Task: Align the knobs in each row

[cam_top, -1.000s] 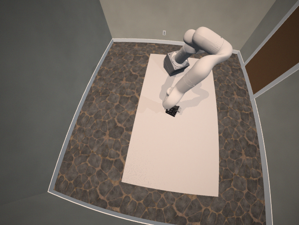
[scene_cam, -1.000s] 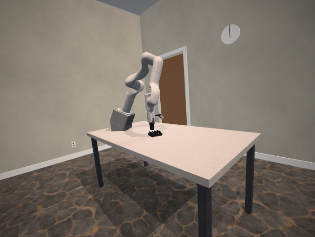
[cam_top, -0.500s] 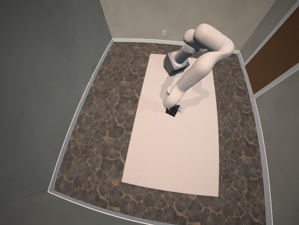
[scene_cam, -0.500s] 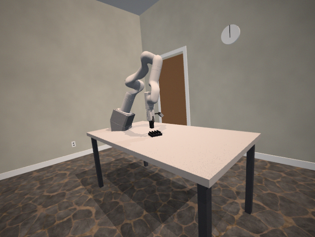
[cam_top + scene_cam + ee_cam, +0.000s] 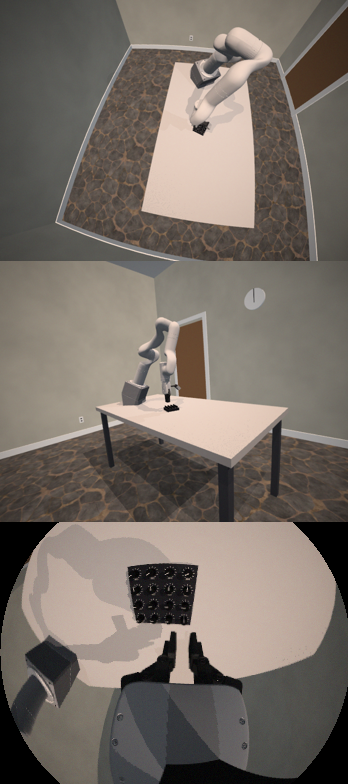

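The black knob box (image 5: pixel 200 129) stands on the white table; it also shows in the exterior view (image 5: pixel 171 407) and in the wrist view (image 5: pixel 164 595). It carries rows of small dark knobs; their white lines are too small to read. My gripper (image 5: pixel 182 640) hangs above the box's near edge, clear of the knobs. In the exterior view the gripper (image 5: pixel 167 399) is a short way above the box, pointing straight down. Its fingers stand a narrow gap apart with nothing between them. In the overhead view the arm hides part of the box.
The arm's grey base (image 5: pixel 204 73) stands at the table's far end, also seen in the wrist view (image 5: pixel 52 666). The box lies near the table's middle, toward the base. A door (image 5: pixel 191 358) is behind the table.
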Motion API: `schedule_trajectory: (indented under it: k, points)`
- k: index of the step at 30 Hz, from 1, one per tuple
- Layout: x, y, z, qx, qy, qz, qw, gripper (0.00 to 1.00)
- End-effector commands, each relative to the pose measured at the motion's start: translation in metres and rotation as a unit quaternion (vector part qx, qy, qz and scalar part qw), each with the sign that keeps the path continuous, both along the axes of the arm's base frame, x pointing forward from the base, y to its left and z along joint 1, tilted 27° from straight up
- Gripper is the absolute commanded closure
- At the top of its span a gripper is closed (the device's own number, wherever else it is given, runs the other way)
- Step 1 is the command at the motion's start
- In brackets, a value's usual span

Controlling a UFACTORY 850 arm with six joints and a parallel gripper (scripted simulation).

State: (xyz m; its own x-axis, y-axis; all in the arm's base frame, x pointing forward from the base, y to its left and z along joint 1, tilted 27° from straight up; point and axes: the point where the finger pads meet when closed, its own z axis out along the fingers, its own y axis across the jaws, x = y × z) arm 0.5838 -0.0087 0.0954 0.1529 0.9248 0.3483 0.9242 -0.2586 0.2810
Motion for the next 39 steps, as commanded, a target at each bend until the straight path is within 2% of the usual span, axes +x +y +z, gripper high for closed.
schedule_trajectory:
  k: [1, 21, 39]
  points:
    - [0.001, 0.000, 0.001, 0.000, -0.001, 0.000, 1.000, 0.81]
    - [0.001, 0.000, 0.000, 0.000, -0.001, 0.000, 1.000, 0.81]
    - [0.006, 0.004, -0.012, 0.000, 0.000, 0.000, 1.000, 0.81]
